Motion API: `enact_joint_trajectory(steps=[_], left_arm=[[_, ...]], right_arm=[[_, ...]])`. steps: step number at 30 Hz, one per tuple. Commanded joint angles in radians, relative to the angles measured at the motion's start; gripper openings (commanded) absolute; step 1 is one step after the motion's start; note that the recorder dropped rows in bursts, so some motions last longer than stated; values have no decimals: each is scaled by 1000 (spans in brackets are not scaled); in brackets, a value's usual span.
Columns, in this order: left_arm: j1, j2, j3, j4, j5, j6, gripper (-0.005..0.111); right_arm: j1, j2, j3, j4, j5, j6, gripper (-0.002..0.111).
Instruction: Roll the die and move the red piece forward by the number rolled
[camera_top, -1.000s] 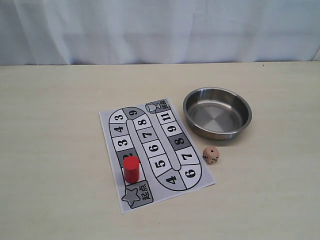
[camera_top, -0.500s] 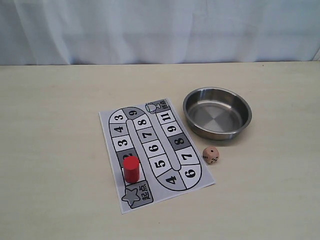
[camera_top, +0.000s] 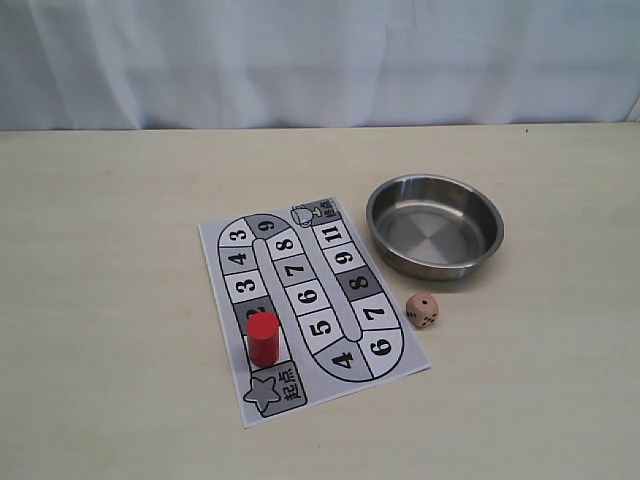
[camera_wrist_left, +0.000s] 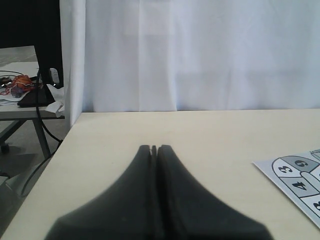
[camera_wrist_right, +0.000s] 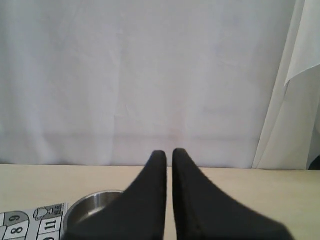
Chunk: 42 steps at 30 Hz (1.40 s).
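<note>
The red piece (camera_top: 263, 338) stands upright on the paper board (camera_top: 318, 262), on the square just past the star start square, below the dark 2. The die (camera_top: 422, 310) lies on the table just off the board's right edge, in front of the steel bowl (camera_top: 372, 215). Neither gripper shows in the exterior view. In the left wrist view my left gripper (camera_wrist_left: 154, 148) is shut, empty, over bare table with the board's corner (camera_wrist_left: 300, 180) off to one side. My right gripper (camera_wrist_right: 169, 152) is shut with only a thin slit, holding nothing; the bowl (camera_wrist_right: 92, 205) lies beside it.
The bowl holds nothing. A white curtain (camera_top: 320, 60) hangs behind the table. The left wrist view shows the table's side edge (camera_wrist_left: 47, 165), with a second table and cables beyond it. The board (camera_wrist_right: 30, 222) shows at the edge of the right wrist view.
</note>
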Motion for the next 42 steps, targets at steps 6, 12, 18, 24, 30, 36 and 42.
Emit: enact_joint_trajectory(steps=[6,12,18,24,30,36,42], left_arm=[[0,-1,-5,-1,-11,-2,0],[0,-1,-5,-1,-14,-2,0],[0,-1,-5,-1,-14,-2,0],[0,-1,-5,-1,-14,-2,0],[0,-1,-5,-1,-14,-2,0],[0,-1,-5,-1,-14,-2,0],[0,-1,-5,-1,-12,-2,0]], right_arm=[[-4,-5,238,1,-224,1,4],[-4,-5,433,-7,-526,1,4],[-4,-5,525,-7,-578,1,4],[-4,-5,525,-7,-481,1,4],[-4,-5,525,-7,-398,1,4],[-4,-5,525,9,-372,1,4],[-4,-5,525,9,-373,1,4]])
